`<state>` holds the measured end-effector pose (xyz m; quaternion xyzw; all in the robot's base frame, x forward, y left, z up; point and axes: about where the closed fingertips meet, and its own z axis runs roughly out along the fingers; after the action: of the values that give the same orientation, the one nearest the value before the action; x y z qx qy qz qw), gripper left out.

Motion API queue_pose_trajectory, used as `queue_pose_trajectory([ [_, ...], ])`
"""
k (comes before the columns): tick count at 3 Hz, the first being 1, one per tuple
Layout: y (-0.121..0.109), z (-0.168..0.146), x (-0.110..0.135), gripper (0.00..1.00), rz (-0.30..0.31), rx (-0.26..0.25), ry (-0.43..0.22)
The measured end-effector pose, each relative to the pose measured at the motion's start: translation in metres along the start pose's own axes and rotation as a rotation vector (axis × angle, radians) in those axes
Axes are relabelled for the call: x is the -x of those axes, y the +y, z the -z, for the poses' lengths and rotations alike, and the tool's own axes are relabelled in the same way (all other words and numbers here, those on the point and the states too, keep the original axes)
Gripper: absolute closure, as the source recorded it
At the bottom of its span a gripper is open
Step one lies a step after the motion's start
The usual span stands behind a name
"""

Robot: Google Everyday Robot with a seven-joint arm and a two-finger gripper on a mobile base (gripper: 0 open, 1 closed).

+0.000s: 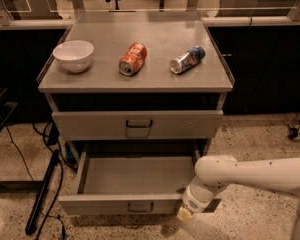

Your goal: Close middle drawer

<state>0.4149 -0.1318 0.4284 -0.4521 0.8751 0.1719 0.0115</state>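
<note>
The middle drawer (110, 204) of the grey cabinet stands pulled out. It has a low flat front with a small central handle, and its plain grey tray (135, 174) holds nothing. My gripper (186, 213), on a white arm coming in from the right, is at the right end of the drawer's front panel, low against its outer face. The front's right corner shows to the right of it.
Above is a taller-fronted grey drawer (137, 125), pushed in. On the cabinet top (155, 81) are a white bowl (73, 55), an orange can (133, 59) and a blue-silver can (187, 60), both lying down. A black stand leg (42, 194) and cables lie on the floor at left.
</note>
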Motion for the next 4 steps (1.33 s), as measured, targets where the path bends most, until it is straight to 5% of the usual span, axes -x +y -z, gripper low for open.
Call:
queue_pose_trajectory([
  [4,-0.051,-0.01,0.028,1.0,-0.023,-0.149,0.032],
])
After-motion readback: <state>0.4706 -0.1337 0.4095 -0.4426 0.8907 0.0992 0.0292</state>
